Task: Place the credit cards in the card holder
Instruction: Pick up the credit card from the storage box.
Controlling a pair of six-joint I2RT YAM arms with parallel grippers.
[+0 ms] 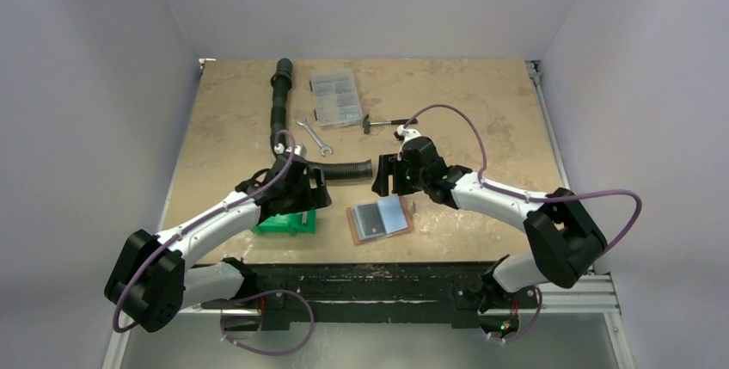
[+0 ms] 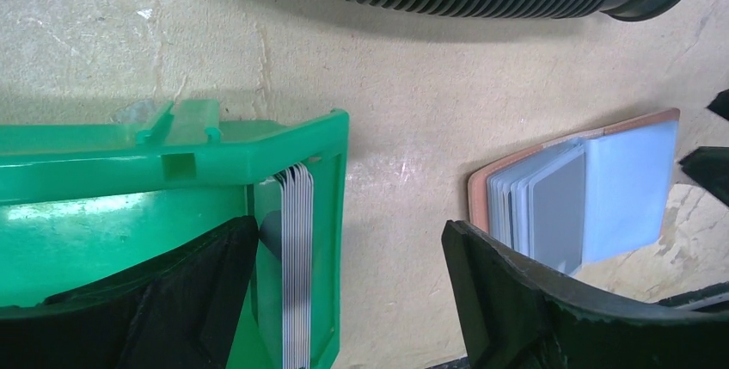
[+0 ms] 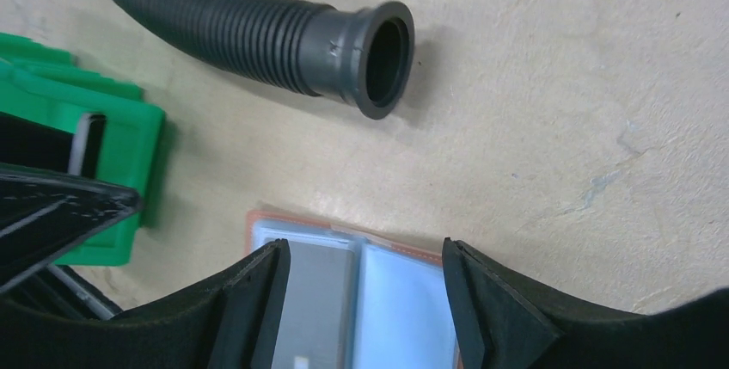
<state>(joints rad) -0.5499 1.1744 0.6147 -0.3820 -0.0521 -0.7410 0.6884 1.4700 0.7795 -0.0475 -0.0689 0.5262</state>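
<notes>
The card holder [image 1: 379,218] lies open on the table, reddish-brown outside with grey-blue pockets; it also shows in the left wrist view [image 2: 593,193] and the right wrist view [image 3: 378,287]. A stack of credit cards [image 2: 297,266] stands on edge against the right wall of the green bin [image 2: 129,162]. My left gripper [image 2: 352,253] is open and straddles that wall. One of its fingers [image 2: 198,300] is inside the bin beside the cards, the other outside over the table. My right gripper [image 3: 365,253] hangs open just above the card holder, holding nothing.
A black corrugated hose [image 1: 344,171] lies just behind both grippers, its mouth [image 3: 382,59] near the card holder. Farther back are a clear compartment box [image 1: 335,98], a wrench [image 1: 314,137] and a small hammer [image 1: 382,122]. The green bin [image 1: 285,221] sits near the front edge.
</notes>
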